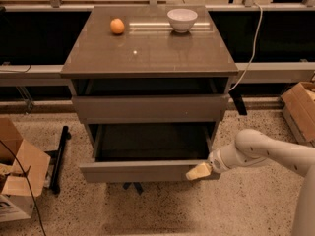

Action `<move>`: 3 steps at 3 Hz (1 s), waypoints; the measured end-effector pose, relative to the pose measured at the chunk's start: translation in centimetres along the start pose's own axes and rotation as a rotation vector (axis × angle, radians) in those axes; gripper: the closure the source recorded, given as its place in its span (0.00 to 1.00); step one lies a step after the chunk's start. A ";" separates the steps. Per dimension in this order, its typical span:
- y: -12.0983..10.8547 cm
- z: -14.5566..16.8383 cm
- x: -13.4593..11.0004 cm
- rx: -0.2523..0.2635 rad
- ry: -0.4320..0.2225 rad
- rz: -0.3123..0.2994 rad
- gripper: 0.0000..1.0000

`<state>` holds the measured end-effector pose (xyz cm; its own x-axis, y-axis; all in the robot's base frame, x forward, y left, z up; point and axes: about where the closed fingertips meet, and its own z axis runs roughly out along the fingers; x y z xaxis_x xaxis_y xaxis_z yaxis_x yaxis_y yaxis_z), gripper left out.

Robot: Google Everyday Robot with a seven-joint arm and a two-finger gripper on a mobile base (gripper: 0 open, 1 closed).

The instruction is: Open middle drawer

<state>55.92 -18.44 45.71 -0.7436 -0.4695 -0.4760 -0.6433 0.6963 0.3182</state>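
Observation:
The grey-brown cabinet (147, 53) stands in the centre. The middle drawer (142, 171) is pulled well out, so its dark box shows behind its flat front. The uppermost drawer front (150, 108) sits above it, out a little, with a dark gap under the cabinet top. The lowest drawer front is hidden under the open drawer. My gripper (199, 171), tan-tipped on a white arm (256, 151) that comes from the right, is at the right end of the middle drawer's front, against its top edge.
An orange (117, 26) and a white bowl (182, 19) sit on the cabinet top. Cardboard boxes stand on the floor at the left (19, 176) and right (300, 107). A black stand (58, 156) lies left of the cabinet. A white cable (251, 48) hangs at the right.

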 end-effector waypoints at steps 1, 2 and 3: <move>0.0 -0.1 -0.1 0.000 0.000 0.000 0.49; 0.0 -0.1 -0.1 0.000 0.000 0.000 0.77; 0.0 -0.1 -0.1 0.000 0.001 0.000 0.61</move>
<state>55.94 -18.44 45.84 -0.7438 -0.4697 -0.4755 -0.6433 0.6963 0.3185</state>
